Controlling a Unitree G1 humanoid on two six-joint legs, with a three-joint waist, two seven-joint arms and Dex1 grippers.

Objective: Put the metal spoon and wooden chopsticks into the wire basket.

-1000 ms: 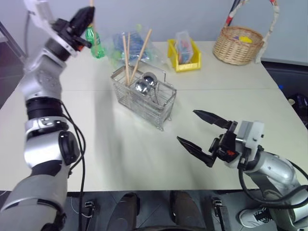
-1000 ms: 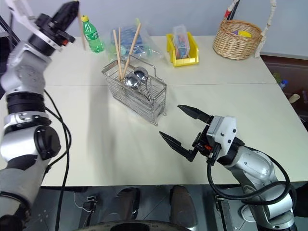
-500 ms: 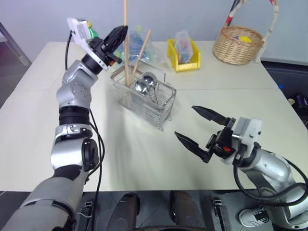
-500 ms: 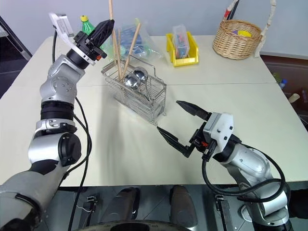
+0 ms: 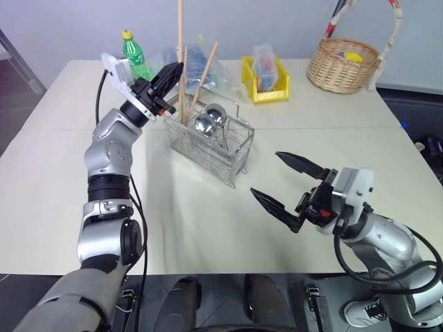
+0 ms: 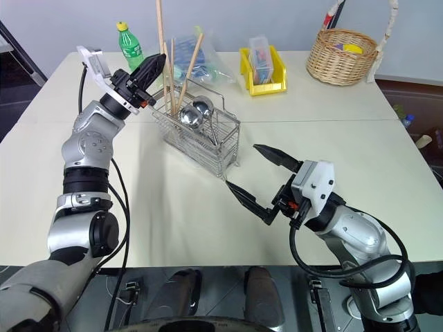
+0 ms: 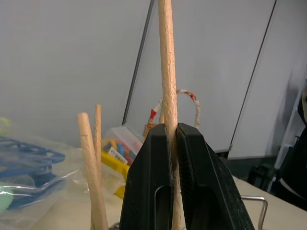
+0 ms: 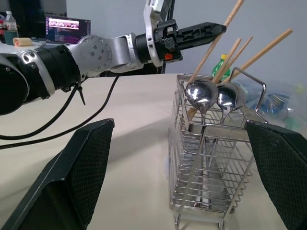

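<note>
Task nearly done. Wire basket point(image 5: 208, 142) on surface point(image 5: 208, 221) already holds two metal spoons point(image 5: 205, 123), bowls up, plus three wooden chopsticks point(image 5: 201, 72) standing inside. Left tool point(image 5: 173, 76) clamped tight on another chopstick point(image 5: 180, 34), upright, lower end at basket's left compartment; release remaining, in my judgement. Right tool point(image 5: 278, 185) jaws wide, empty, near basket. No legible labels/writing.

Head stereo looks down over the table point(image 5: 208, 228); right wrist camera faces the wire basket point(image 8: 211, 158).
</note>
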